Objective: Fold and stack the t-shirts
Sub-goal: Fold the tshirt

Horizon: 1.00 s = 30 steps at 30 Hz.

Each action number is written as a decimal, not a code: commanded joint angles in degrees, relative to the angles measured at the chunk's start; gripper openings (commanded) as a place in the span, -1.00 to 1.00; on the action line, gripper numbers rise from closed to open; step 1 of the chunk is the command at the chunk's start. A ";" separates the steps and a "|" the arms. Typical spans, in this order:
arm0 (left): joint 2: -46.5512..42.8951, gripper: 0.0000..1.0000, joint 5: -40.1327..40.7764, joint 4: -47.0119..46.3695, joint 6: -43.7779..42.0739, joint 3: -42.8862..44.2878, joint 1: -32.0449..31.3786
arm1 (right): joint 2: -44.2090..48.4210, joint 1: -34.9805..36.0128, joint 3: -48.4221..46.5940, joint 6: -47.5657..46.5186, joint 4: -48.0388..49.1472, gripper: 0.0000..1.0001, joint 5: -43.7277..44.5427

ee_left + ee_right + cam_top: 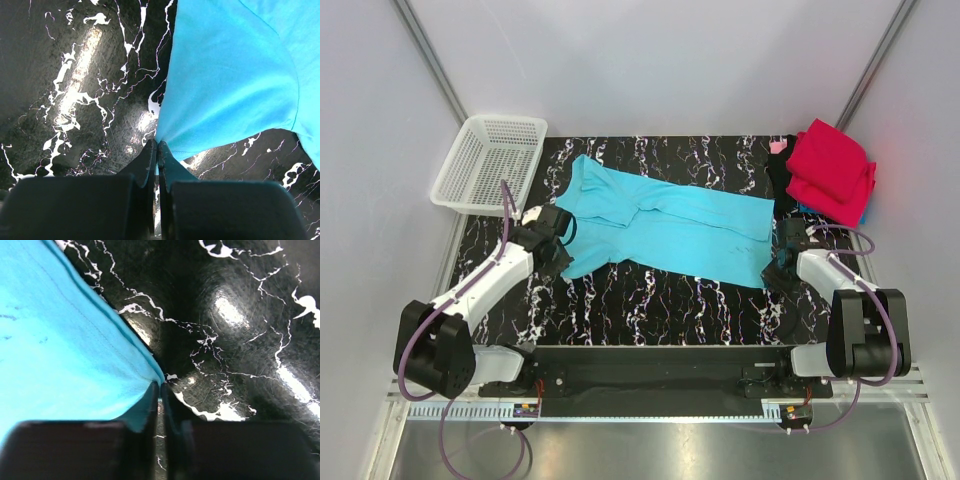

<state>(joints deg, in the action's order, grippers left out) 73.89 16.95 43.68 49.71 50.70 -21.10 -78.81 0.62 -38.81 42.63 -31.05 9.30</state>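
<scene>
A turquoise-blue t-shirt (pixel 665 225) lies spread across the middle of the black marbled table (pixel 650 300). My left gripper (pixel 560 245) is shut on its near left corner; in the left wrist view the cloth (pixel 230 80) fans out from the pinched jaws (pixel 158 145). My right gripper (pixel 778 268) is shut on its near right corner; in the right wrist view the hem (pixel 75 340) runs into the closed jaws (pixel 161 385). A folded crimson red t-shirt (pixel 832 170) lies on a stack at the back right, with black (pixel 782 180), pink (pixel 778 146) and blue cloth showing under it.
A white plastic mesh basket (pixel 488 160) stands at the back left, partly off the table edge. Grey walls close in at the back, left and right. Bare marbled table lies in front of the shirt, towards the arm bases.
</scene>
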 commanded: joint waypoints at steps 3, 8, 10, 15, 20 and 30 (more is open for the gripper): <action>-0.58 -1.00 2.03 0.26 -0.67 3.27 -0.08 | -0.03 -2.03 -1.36 -0.88 0.73 -1.00 -0.95; -2.51 -1.00 1.60 1.14 -0.58 3.27 -0.08 | 1.72 -2.03 -0.92 -1.15 -0.33 -1.00 -1.65; -4.01 -1.00 1.42 1.76 -0.41 2.66 -0.08 | 3.04 -2.03 -0.57 -1.06 -1.55 -1.00 -1.83; -10.06 -1.00 1.95 3.25 0.03 0.54 -0.08 | 7.34 -2.03 -1.18 -1.59 -4.63 -1.00 -0.16; -12.45 -1.00 1.95 4.83 0.12 0.54 -0.08 | 10.07 -2.03 -2.50 -1.06 -7.71 -1.00 0.19; -17.72 -1.00 0.63 7.91 1.79 0.11 -0.08 | 14.12 -2.03 -3.29 1.49 -10.35 -1.00 -3.32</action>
<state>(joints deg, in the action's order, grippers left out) 59.59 17.17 50.76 50.35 51.16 -21.12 -66.24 -1.19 -40.25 42.59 -40.03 7.35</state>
